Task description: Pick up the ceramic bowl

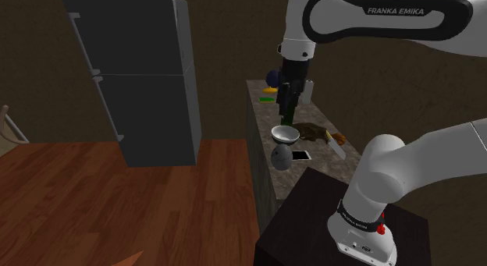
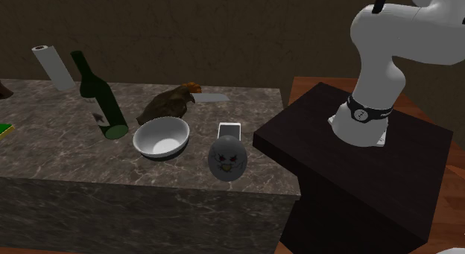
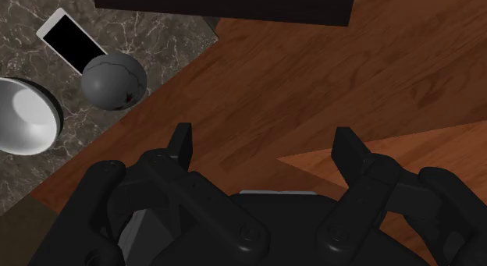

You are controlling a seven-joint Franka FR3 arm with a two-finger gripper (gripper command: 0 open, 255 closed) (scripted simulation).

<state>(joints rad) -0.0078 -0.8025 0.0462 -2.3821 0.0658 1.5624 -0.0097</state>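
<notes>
Jaws spread wide, nothing between them. In the wrist view the gripper (image 3: 264,133) shows against the wood floor (image 3: 328,69), just past the counter (image 2: 45,144) edge rather than over the top.

You've got the bowl (image 2: 161,136) well outside the jaws. It sits beyond one finger (image 3: 181,143), across the counter's edge from the gripper, with no contact.

The bowl is pale grey-white, upright, open side up. It's on the marbled counter top close to the long floor-side edge, toward the end by the stand (image 2: 358,178).

- Grey ball (image 2: 228,159): right at that same edge, near the corner next to the stand, between bowl and stand, apart from the bowl.
- White-framed phone (image 2: 229,131): flat, just beside the ball, further in from the edge.
- Green bottle (image 2: 100,100): stands just beside the bowl on the side away from the stand.
- Brown lump (image 2: 173,103) and knife (image 2: 210,98): behind the bowl, toward the opposite long edge.
- Paper roll (image 2: 52,66): near that far edge too, past the bottle.

In the shoulder view a dark fridge (image 1: 133,77) stands on the floor across from the counter.
</notes>
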